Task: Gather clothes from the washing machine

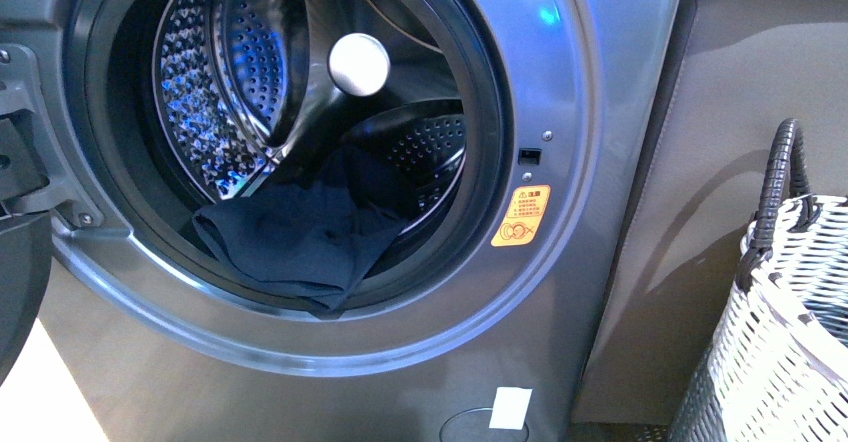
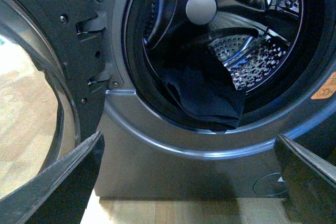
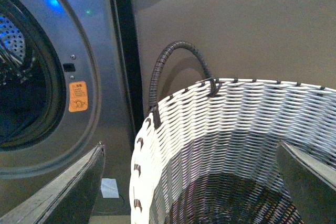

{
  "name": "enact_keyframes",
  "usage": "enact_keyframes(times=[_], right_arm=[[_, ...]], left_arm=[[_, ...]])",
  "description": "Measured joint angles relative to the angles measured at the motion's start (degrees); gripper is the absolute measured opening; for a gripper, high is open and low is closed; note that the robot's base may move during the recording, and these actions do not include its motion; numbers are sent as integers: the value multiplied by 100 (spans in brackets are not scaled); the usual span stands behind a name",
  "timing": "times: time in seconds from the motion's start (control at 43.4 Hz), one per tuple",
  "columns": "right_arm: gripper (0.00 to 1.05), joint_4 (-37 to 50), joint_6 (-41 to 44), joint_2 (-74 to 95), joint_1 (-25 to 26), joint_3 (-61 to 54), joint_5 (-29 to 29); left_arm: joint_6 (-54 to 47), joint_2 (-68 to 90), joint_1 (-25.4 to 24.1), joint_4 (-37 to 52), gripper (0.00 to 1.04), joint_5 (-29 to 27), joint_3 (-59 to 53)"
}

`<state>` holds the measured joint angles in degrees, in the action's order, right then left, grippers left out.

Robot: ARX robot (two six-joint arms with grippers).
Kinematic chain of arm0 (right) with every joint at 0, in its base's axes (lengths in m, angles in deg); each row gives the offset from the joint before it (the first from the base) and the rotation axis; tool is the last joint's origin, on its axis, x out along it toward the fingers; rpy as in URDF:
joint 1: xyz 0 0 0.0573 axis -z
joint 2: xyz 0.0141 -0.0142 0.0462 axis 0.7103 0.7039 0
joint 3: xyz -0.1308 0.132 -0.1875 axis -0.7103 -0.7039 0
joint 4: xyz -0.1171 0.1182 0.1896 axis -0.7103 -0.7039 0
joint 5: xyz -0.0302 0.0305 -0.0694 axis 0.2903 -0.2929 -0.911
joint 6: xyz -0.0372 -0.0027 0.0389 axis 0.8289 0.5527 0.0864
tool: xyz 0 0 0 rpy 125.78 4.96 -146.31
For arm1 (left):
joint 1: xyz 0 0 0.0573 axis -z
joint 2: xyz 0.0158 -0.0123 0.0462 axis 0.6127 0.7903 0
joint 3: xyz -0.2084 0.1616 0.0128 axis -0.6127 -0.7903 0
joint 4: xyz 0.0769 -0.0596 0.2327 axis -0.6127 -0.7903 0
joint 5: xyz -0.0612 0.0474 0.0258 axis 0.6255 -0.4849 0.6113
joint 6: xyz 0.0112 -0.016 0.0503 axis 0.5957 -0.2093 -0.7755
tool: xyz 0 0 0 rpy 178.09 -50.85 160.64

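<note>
The washing machine (image 1: 560,92) is a grey front-loader whose porthole stands open. The clothes (image 1: 300,247), a dark navy bundle, lie at the bottom front of its perforated drum, with one fold draped over the black rim. In the left wrist view my left gripper (image 2: 188,135) is open in front of the washing machine (image 2: 157,166), below the porthole and short of the clothes (image 2: 205,98). My right gripper (image 3: 190,144) is open over the mouth of the woven basket (image 3: 210,124), with nothing between its fingers (image 3: 63,192). Neither arm shows in the front view.
The white woven basket (image 1: 790,342) with a dark handle stands right of the machine, against a grey panel (image 1: 720,112). The dark glass door (image 2: 52,51) hangs open at the left. An orange sticker (image 1: 521,215) sits beside the porthole. Wooden floor (image 2: 184,211) runs below.
</note>
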<state>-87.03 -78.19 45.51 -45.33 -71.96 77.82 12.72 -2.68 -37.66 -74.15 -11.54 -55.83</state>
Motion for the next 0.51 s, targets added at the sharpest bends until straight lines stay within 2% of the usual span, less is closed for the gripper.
enact_keyframes(times=[0.369, 0.415, 0.507], right_arm=[[97, 0, 0, 0, 0, 0, 0], [97, 0, 0, 0, 0, 0, -2], [97, 0, 0, 0, 0, 0, 0]], left_arm=[[20, 11, 9, -11, 98, -48, 2], [466, 271, 118, -170, 98, -498, 92], [911, 1045, 50, 284, 98, -435, 258]])
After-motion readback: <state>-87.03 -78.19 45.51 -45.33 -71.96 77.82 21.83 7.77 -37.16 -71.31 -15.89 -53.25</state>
